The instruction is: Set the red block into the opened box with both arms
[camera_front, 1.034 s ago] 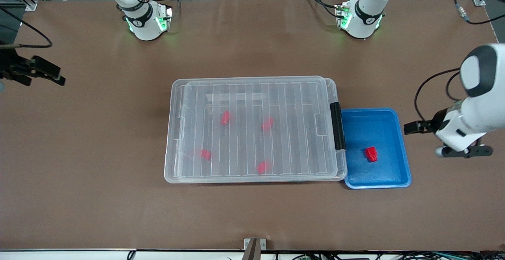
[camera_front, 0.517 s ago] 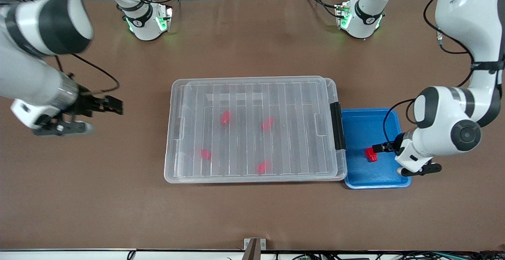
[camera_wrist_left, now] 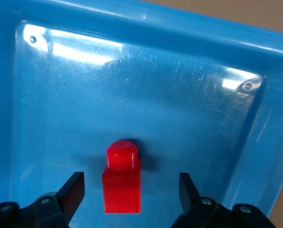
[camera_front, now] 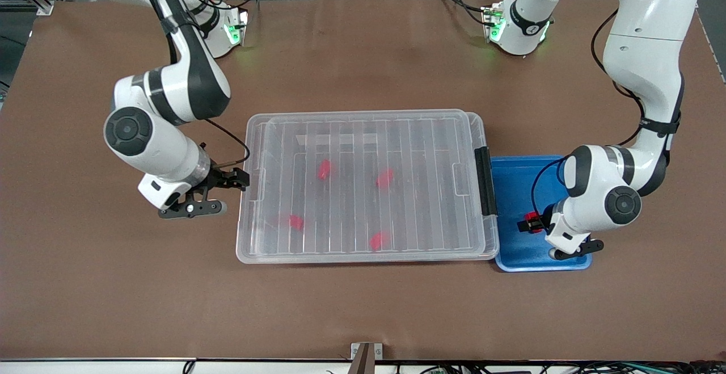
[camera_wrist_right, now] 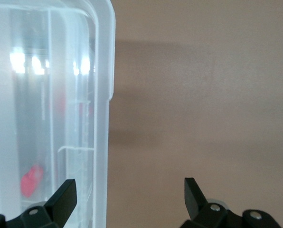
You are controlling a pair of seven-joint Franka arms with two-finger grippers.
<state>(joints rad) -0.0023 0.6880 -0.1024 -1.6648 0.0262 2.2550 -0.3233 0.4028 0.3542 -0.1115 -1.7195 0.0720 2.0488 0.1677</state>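
Note:
The red block [camera_front: 532,216] [camera_wrist_left: 121,190] lies flat in the blue tray [camera_front: 533,176] [camera_wrist_left: 132,95], stub end pointing away from the wrist. My left gripper [camera_front: 524,226] [camera_wrist_left: 130,185] is down in the tray and open, one finger on each side of the block with blue showing in both gaps. The clear box [camera_front: 255,135] [camera_wrist_right: 101,95] lies beside the tray with its ribbed lid on. My right gripper [camera_front: 241,180] [camera_wrist_right: 127,187] is open at the box's short side toward the right arm's end, one finger over the rim and nothing held.
Several more red blocks [camera_front: 324,169] [camera_wrist_right: 31,180] show through the lid inside the box. A black clip [camera_front: 485,181] sits on the box's short side next to the tray. Bare brown table surrounds both containers.
Both arms swung in from the table's ends. The left gripper came down into the tray around the block and narrowed a little. The right gripper reached the box's short side.

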